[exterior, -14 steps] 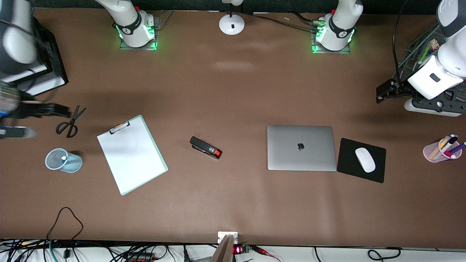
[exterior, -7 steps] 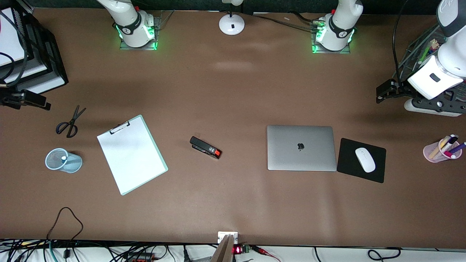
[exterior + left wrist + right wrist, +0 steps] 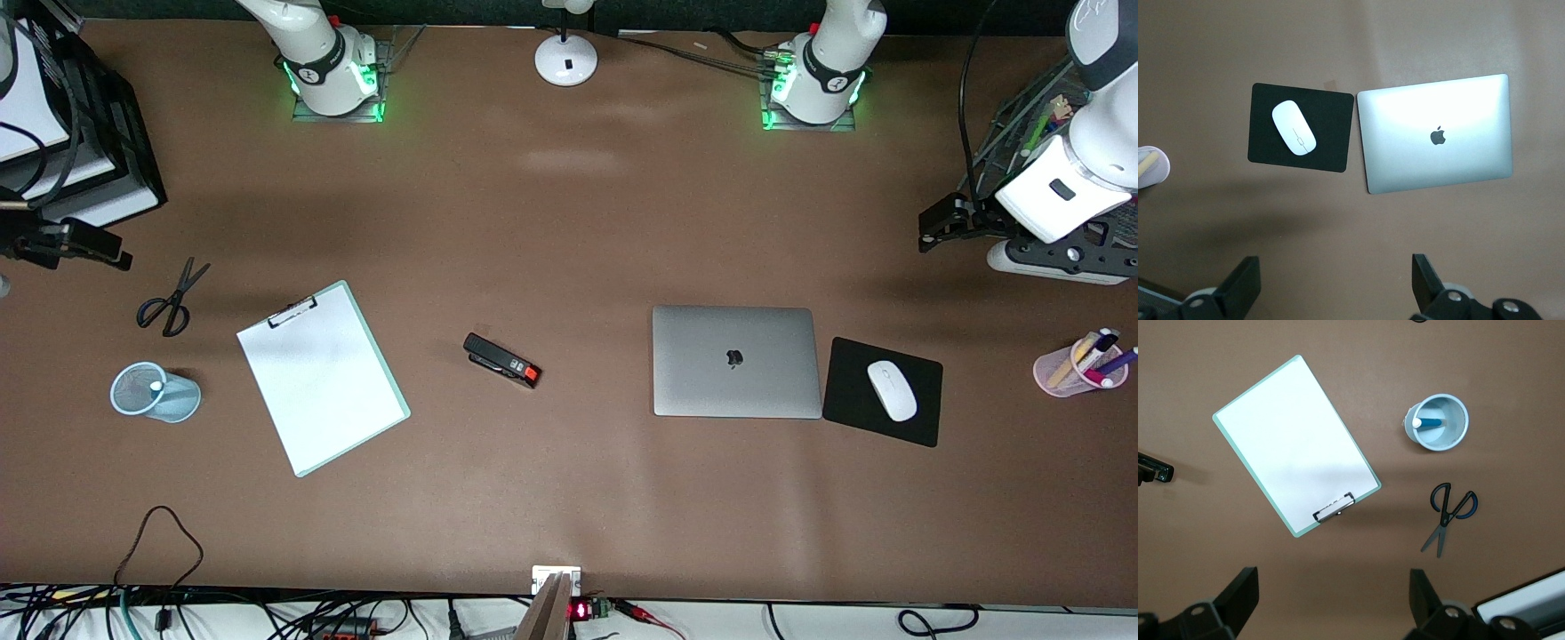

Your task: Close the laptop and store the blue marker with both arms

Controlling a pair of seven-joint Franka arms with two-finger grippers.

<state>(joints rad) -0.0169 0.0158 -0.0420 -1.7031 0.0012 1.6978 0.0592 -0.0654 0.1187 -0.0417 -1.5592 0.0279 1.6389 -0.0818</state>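
The silver-grey laptop (image 3: 736,361) lies closed on the table, lid down with the apple logo up; it also shows in the left wrist view (image 3: 1436,133). The blue marker (image 3: 1429,423) stands in a light-blue mesh cup (image 3: 1458,433) with its whitish end up. In the front view only that end (image 3: 156,387) shows inside the cup (image 3: 182,400). My right gripper (image 3: 107,253) hangs open and empty over the table edge at the right arm's end (image 3: 1331,593). My left gripper (image 3: 932,231) hangs open and empty at the left arm's end (image 3: 1336,277).
A clipboard (image 3: 322,377) and a black stapler (image 3: 502,360) lie between cup and laptop, scissors beside the cup. A white mouse (image 3: 892,389) sits on a black mouse pad (image 3: 925,400) beside the laptop. A pink pen cup (image 3: 1080,364), a lamp base (image 3: 566,60) and a black rack (image 3: 107,133) stand around.
My right gripper has drawn back from above the scissors toward the table edge at the right arm's end, then nearly stopped. The left arm, laptop and marker have not moved.
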